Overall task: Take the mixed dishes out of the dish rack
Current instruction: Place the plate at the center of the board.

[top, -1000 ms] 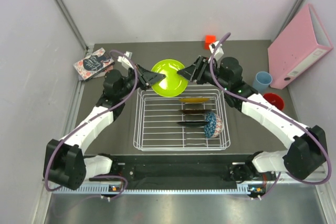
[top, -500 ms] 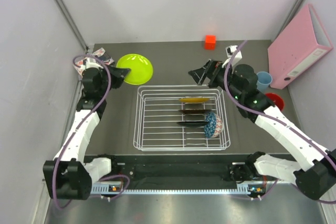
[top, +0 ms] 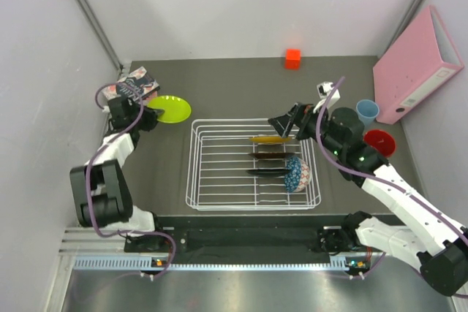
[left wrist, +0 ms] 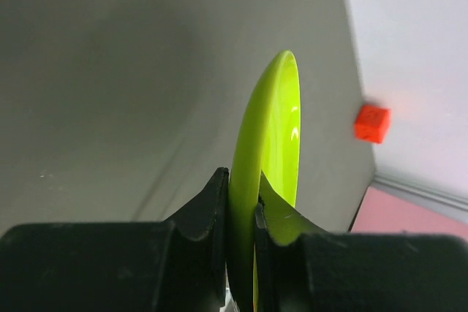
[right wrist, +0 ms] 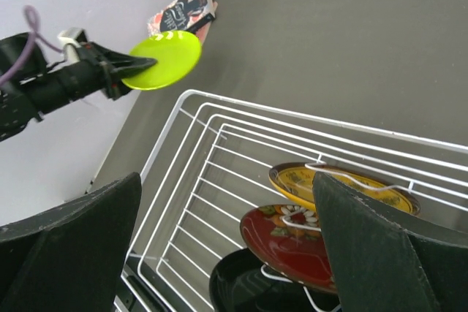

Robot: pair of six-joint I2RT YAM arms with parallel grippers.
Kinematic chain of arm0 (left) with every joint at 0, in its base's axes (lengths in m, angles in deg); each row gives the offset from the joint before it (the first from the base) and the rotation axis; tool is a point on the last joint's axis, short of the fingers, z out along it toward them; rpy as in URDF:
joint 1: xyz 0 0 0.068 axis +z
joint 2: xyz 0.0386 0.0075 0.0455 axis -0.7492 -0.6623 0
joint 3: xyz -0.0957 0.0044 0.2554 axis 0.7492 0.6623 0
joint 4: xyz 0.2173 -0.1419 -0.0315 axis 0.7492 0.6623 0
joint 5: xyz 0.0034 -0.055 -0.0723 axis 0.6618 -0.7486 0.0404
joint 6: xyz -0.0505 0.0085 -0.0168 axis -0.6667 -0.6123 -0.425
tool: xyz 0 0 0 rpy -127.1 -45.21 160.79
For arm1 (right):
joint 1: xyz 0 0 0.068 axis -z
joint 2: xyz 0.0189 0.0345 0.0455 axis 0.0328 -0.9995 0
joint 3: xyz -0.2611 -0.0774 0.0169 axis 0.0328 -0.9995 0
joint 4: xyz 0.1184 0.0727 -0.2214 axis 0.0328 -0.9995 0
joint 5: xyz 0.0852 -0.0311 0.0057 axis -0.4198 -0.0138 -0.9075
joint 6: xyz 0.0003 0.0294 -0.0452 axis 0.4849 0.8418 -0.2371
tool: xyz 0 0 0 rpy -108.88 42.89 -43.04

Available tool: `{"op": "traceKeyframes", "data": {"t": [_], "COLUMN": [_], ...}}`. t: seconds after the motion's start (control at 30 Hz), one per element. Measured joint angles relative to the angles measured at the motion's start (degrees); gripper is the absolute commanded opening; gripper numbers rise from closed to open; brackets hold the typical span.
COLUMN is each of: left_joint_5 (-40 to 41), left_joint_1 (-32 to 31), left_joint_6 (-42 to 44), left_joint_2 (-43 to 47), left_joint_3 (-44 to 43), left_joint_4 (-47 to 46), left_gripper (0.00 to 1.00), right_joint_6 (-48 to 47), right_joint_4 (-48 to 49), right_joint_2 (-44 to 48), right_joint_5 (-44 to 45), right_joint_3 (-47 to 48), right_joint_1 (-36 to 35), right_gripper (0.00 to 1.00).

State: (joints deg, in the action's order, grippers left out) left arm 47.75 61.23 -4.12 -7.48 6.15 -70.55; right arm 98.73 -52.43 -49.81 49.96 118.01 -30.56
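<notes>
Top view: the left gripper [top: 155, 112], pinching the lime green plate [top: 170, 109], has swung out from the far edge of the dish rack [top: 191, 173] to the far-left table corner beside a book [top: 131, 87]. The right gripper [top: 281, 123] has let go and pulled back.

Left wrist: the fingers [left wrist: 212, 206] clamp the plate's rim.

Right wrist: its fingers are spread wide and empty. The book's lettering is unreadable.

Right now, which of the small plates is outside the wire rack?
The lime green plate, clamped in the left gripper left of the dish rack. The yellow plate, reddish plate and black plate stand inside it.
</notes>
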Motion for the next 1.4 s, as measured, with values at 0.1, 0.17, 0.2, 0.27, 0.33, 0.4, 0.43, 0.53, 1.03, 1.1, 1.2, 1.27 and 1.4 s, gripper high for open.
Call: {"op": "traceKeyframes", "data": {"t": [0.1, 0.17, 0.2, 0.27, 0.33, 0.4, 0.43, 0.53, 1.03, 1.1, 1.2, 1.27, 1.4], "left_joint_5": [-1.3, -1.6, -1.6, -1.5, -1.3, -0.9, -0.5, 1.2, 6.7, 6.3, 6.3, 6.5, 8.2], "left_joint_1": [0.0, 0.0, 0.0, 0.0, 0.0, 0.0, 0.0, 0.0, 0.3, 0.4, 0.4, 0.3, 0.4], "left_joint_6": [0.2, 0.4, 0.6, 1.1, 1.6, 2.3, 2.9, 4.4, 9.0, 8.9, 8.7, 8.9, 9.5], "left_joint_2": [-5.6, -8.6, -9.6, -11.5, -13.2, -14.7, -15.6, -17.1, -19.5, -19.3, -18.9, -18.3, -16.8], "left_joint_3": [0.0, 0.0, 0.0, -0.3, -1.0, -2.3, -3.3, -5.7, -10.4, -9.7, -9.7, -9.7, -9.7], "left_joint_4": [-0.4, -0.7, -0.9, -1.0, -1.0, -0.6, 0.0, 1.3, 12.1, 12.3, 12.3, 12.9, 16.8], "left_gripper": [0.0, 0.0, 0.0, 0.0, 0.0, 0.0, 0.0, 0.0, 0.57, 0.62, 0.74, 0.78, 0.82], "right_joint_6": [-0.2, -0.3, -0.3, -0.4, -0.5, -0.7, -0.7, -0.8, -3.4, -3.7, -4.1, -4.2, -4.3], "right_joint_4": [0.0, 0.3, 0.4, 0.3, 0.3, 0.3, 0.3, 0.3, -0.5, -0.8, -1.0, -1.0, -1.0], "right_joint_2": [0.1, 0.2, 0.3, 0.5, 0.5, 0.5, 0.5, 0.5, 0.4, 0.4, 0.3, 0.3, 0.3], "right_joint_5": [-0.1, -0.1, 0.0, 0.0, 0.0, 0.0, 0.0, 0.0, 2.0, 2.2, 2.4, 2.6, 2.6], "right_joint_3": [-0.1, -0.3, -0.5, -1.1, -1.2, -1.3, -1.3, -1.3, -1.3, -1.3, -1.3, -1.3, -1.3], "right_joint_1": [0.0, 0.0, 0.0, 0.0, 0.0, 0.0, 0.0, 0.0, 0.0, 0.0, 0.0, 0.0, 0.0], "right_gripper": [1.0, 0.99, 1.0, 1.0, 1.0, 1.0, 0.99, 1.0, 1.0, 1.0, 1.0, 1.0, 1.0]}}
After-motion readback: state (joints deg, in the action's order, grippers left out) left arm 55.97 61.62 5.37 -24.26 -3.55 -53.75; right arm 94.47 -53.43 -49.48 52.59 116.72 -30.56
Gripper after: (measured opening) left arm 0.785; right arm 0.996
